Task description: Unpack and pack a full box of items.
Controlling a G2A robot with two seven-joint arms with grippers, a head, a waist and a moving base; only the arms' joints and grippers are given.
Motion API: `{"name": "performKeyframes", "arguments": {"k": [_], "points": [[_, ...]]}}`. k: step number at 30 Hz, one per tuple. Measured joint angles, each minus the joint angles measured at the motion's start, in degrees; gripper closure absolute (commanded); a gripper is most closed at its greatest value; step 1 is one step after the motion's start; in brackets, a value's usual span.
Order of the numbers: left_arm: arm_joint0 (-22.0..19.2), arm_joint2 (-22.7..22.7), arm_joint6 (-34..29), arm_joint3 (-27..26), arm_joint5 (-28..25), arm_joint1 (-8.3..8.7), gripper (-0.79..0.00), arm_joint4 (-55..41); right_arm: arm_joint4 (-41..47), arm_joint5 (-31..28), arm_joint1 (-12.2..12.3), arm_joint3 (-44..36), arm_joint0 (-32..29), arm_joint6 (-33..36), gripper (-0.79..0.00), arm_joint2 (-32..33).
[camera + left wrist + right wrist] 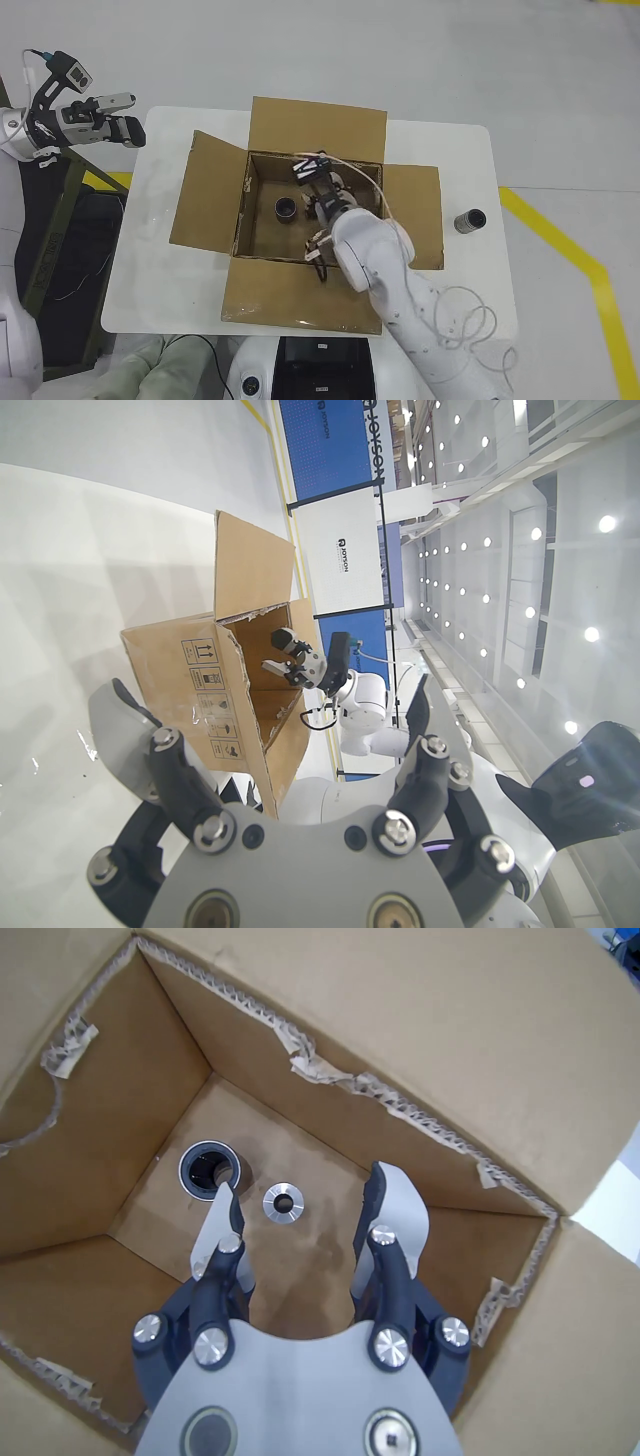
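- Box (315, 125) of brown cardboard on the white table (460, 150), its four flaps folded outward and its torn corrugated edges showing in the right wrist view (400, 1028).
- Right gripper (302, 1180) is down inside the box, fingers spread wide with nothing between them.
- Two items stand on the box floor beneath it: a black-rimmed cylinder (210, 1170), open end up, and a smaller silver ring (283, 1204) just beside it, the two apart.
- Silver ring lies below the gap between the fingers, nearer one finger than the other; the tip of that same finger overlaps the rim of the black-rimmed cylinder in the right wrist view.
- From the top view the black-rimmed cylinder (285, 209) sits left of the right gripper (330, 195).
- One more cylinder (469, 220) stands on the table outside the box, past the right-hand flap and well apart from both grippers.
- Left gripper (125, 130) is at the table's far left corner, well apart from the box, its fingers (117, 695) wide apart and empty.
- Column of small printed handling symbols (210, 700) runs down the outer side of the box (165, 650); its small text is too fine to make out.
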Motion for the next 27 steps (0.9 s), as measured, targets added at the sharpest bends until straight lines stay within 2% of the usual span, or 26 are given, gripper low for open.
{"name": "performKeyframes", "arguments": {"k": [16, 27], "points": [[0.0, 0.0, 0.0, 0.0, 0.0, 0.0, -0.785, 0.0, -1.32, 1.7, 1.96, -17.12, -10.32, -2.45, -0.539, 12.84], [0.0, 0.0, 0.0, 0.0, 0.0, 0.0, -0.785, 0.0, -0.82, 3.82, 2.99, -23.29, -16.73, -3.99, -0.548, 23.24]]}}
